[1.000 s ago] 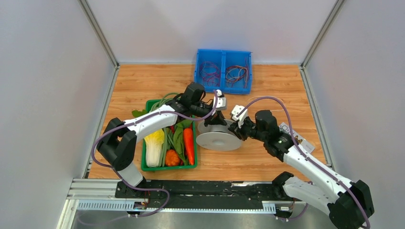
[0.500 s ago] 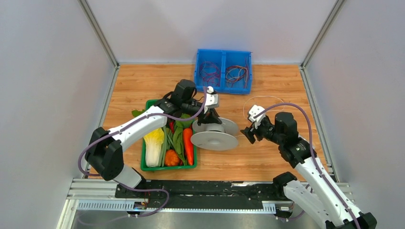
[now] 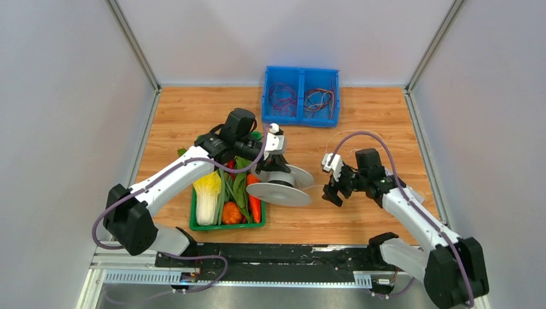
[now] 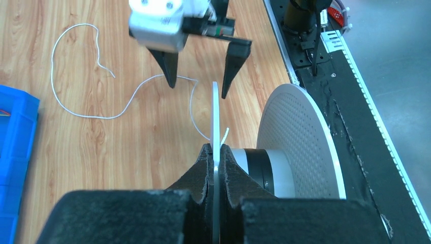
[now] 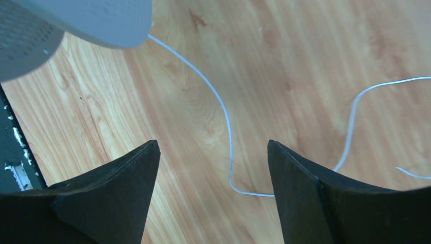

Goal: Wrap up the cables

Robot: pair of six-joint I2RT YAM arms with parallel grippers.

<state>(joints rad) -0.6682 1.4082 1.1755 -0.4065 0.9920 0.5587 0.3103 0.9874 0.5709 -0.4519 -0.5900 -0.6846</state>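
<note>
The pale-grey spool (image 3: 280,190) is held tilted just right of the green crate, with my left gripper (image 3: 270,168) shut on it. In the left wrist view the jaws (image 4: 216,152) pinch the spool's thin near flange (image 4: 215,109), and the hub and the dotted far flange (image 4: 300,137) lie to the right. The cable (image 4: 101,117), a thin white wire, runs off the spool and lies in loose loops on the wood. My right gripper (image 3: 333,190) hangs open to the right of the spool, apart from it. Its jaws (image 5: 212,145) straddle the cable (image 5: 226,132) above the table, holding nothing.
A green crate (image 3: 228,225) of vegetables sits left of the spool. A blue two-part bin (image 3: 300,121) with purple and red wire coils stands at the back. A black rail (image 3: 277,254) runs along the near edge. Grey walls close in both sides.
My right gripper has opened and drawn back to the right, away from the spool. The left arm has carried the spool up and slightly left.
</note>
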